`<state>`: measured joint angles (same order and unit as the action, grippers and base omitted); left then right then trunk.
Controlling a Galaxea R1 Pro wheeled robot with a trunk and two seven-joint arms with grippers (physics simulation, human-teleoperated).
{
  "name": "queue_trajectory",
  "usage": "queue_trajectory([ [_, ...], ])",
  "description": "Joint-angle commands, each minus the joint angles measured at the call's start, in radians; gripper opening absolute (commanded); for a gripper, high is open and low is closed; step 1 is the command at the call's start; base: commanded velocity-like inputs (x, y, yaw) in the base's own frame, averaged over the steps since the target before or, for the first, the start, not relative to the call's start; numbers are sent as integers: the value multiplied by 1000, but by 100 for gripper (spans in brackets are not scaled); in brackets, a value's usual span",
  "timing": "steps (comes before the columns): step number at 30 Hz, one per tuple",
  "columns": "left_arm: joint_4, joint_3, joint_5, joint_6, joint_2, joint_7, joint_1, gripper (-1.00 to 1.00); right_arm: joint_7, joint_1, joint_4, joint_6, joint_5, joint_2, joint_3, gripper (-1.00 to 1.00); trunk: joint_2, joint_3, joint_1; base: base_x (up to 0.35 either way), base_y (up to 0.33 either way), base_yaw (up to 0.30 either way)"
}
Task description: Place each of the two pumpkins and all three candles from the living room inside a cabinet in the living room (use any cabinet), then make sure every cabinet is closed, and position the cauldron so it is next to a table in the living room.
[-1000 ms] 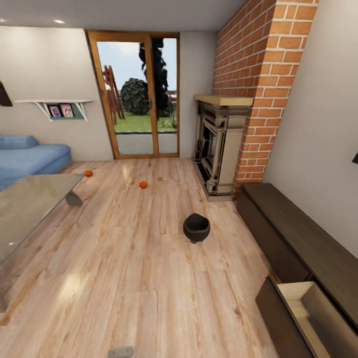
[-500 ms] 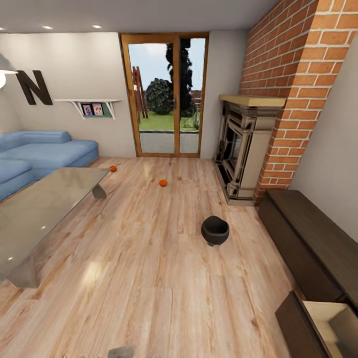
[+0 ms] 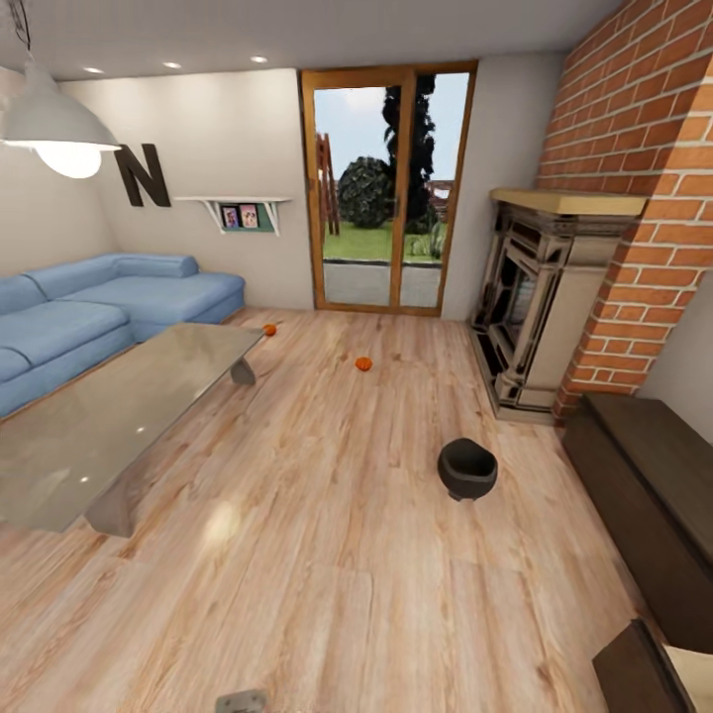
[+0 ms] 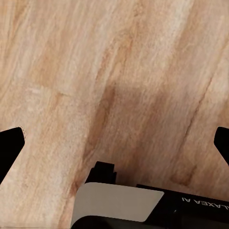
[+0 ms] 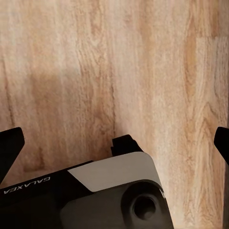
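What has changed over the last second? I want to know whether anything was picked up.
Nothing was picked up. The view has swung left, bringing the sofa and lamp in. The pumpkins, cauldron and table lie where they were. The left hand and right hand are open over bare floor.

On the pale wood plank floor (image 3: 327, 555) were counted two small round orange pumpkins, one (image 3: 363, 364) in the open and one (image 3: 269, 330) by the far corner of the single glass-topped low table (image 3: 109, 416), plus one black round cauldron (image 3: 467, 468). Also recorded: one long dark-brown wood cabinet (image 3: 644, 495), one blue corner sofa (image 3: 99, 307), one brick fireplace (image 3: 540, 307) and one white pendant lamp (image 3: 54, 124).
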<state>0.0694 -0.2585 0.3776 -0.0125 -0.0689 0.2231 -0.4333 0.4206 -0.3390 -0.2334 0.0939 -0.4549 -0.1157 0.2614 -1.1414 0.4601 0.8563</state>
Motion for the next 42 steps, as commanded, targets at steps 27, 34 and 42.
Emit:
queue_trajectory([
  [27,0,-9,7,-1,-2,4,-1,100,7,0,-3,8,-3,2,9,100,-1,1,0,0,0,291],
  [34,0,-9,7,-1,-3,4,-1,100,7,0,-3,7,-3,2,9,100,-1,1,0,0,0,291],
  [42,0,-9,7,-1,-3,4,-1,100,7,0,-3,8,-2,2,9,100,-1,2,0,0,0,291],
])
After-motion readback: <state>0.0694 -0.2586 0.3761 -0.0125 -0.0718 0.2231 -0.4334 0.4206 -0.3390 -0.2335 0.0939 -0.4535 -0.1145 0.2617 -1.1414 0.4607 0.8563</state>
